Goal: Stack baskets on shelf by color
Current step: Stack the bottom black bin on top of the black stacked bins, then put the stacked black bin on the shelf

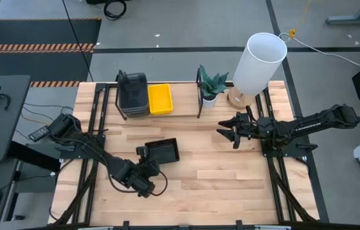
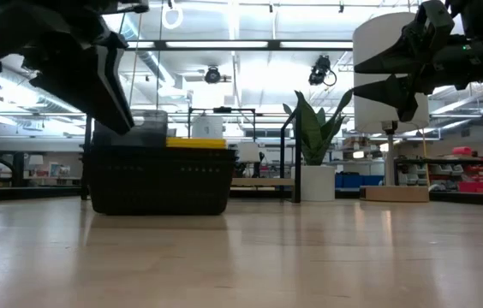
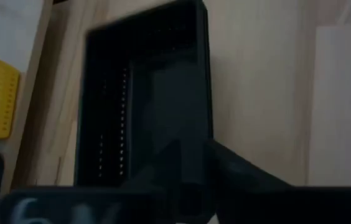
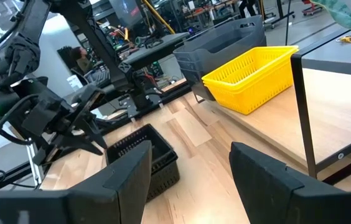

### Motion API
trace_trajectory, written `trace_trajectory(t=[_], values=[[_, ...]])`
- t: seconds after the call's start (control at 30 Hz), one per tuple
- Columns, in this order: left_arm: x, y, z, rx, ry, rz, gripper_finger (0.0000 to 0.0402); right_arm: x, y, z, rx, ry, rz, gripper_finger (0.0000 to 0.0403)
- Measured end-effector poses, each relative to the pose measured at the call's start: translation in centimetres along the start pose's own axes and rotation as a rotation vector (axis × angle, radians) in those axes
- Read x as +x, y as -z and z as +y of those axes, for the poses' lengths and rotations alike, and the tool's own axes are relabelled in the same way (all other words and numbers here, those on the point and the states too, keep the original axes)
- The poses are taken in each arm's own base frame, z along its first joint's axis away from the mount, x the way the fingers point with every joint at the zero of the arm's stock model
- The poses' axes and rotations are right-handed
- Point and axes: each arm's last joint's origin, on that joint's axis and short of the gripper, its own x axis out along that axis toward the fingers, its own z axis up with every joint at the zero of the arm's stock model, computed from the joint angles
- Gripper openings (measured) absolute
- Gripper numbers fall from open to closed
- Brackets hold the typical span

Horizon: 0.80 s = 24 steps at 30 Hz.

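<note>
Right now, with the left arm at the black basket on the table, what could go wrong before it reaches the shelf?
1. The left gripper sits at one end of the black basket, so lifted from there it may tilt or slip.
2. The shelf already holds the grey stack and yellow basket close together; a drifting approach could knock them.
3. The right gripper hovers open near the shelf's end frame and the plant, to the right of the likely path.

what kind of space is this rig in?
Likely an open industrial lab or workshop: exposed ceiling lights and ducts, hazard-striped floor tape, and racks with bins behind the wooden table.
</note>
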Motion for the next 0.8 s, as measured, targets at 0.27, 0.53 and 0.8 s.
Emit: trace_trajectory(t=[0.27, 0.53, 0.8], values=[[-0.1, -1.8, 0.6, -0.087, 0.069, 0.015, 0.0158, 0.0, 0.0, 0.0, 0.000, 0.000, 0.000, 0.0221], [2.0, -4.1, 1.8, -0.344, 0.152, -0.013, 0.0172, 0.0, 0.0, 0.0, 0.000, 0.000, 0.000, 0.0221], [4.5, -4.9, 1.2, -0.255, 0.170, -0.055, 0.0202, 0.0, 0.0, 0.0, 0.000, 0.000, -0.002, 0.0221]])
